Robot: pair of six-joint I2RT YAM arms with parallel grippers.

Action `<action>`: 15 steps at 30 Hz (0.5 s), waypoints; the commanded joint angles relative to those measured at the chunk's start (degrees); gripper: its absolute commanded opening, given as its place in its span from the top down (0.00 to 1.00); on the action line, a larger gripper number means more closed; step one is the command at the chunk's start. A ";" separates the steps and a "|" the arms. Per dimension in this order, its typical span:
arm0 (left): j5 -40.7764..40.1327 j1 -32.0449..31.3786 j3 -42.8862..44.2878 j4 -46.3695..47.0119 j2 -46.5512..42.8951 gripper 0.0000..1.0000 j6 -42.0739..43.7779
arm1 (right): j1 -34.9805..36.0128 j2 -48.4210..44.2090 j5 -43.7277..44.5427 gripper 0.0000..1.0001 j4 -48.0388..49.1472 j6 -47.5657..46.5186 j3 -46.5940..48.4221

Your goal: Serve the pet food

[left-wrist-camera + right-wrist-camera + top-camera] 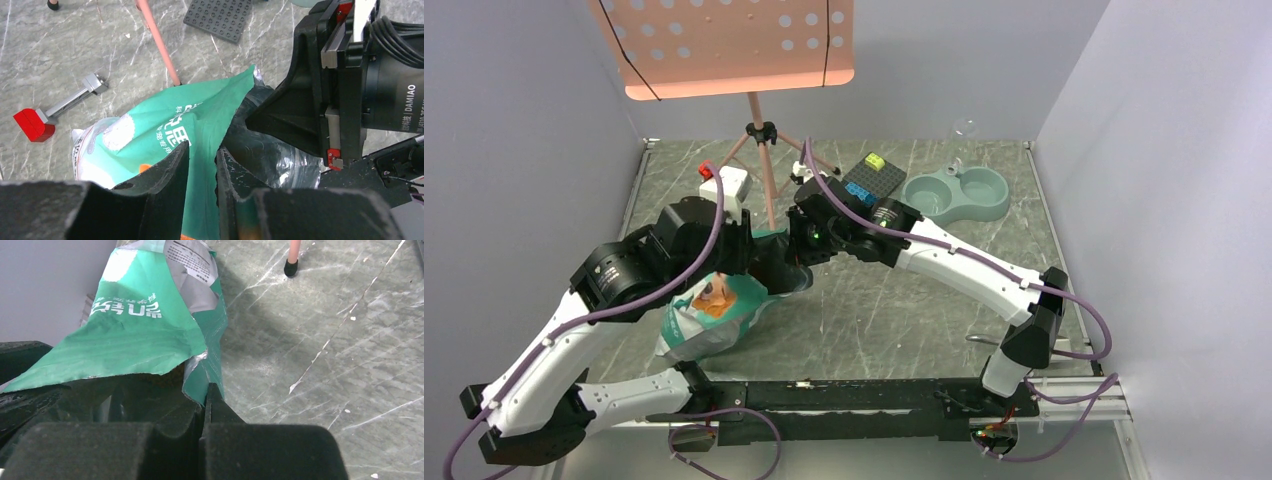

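Two arms' fingers [165, 175] at green bag [200, 125]

Teal-green bag [200, 125]; grey, white-veined table [904, 320].

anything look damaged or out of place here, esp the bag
The teal-green bag is slumped on the table with its top edge torn open and ragged, right where the right end effector pinches it. Nothing looks spilled around it.
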 commanded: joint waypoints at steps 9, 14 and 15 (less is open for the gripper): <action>1.79 -0.21 -0.50 2.34 1.88 0.59 1.76 | 0.03 -2.77 0.09 1.00 2.73 1.87 8.33; 0.46 -0.21 0.19 0.16 2.44 0.77 2.91 | 0.44 -3.12 0.59 1.00 2.34 1.93 8.49; 0.16 -0.20 0.51 0.09 2.31 0.90 3.20 | 0.44 -3.30 0.87 1.00 2.17 1.98 8.30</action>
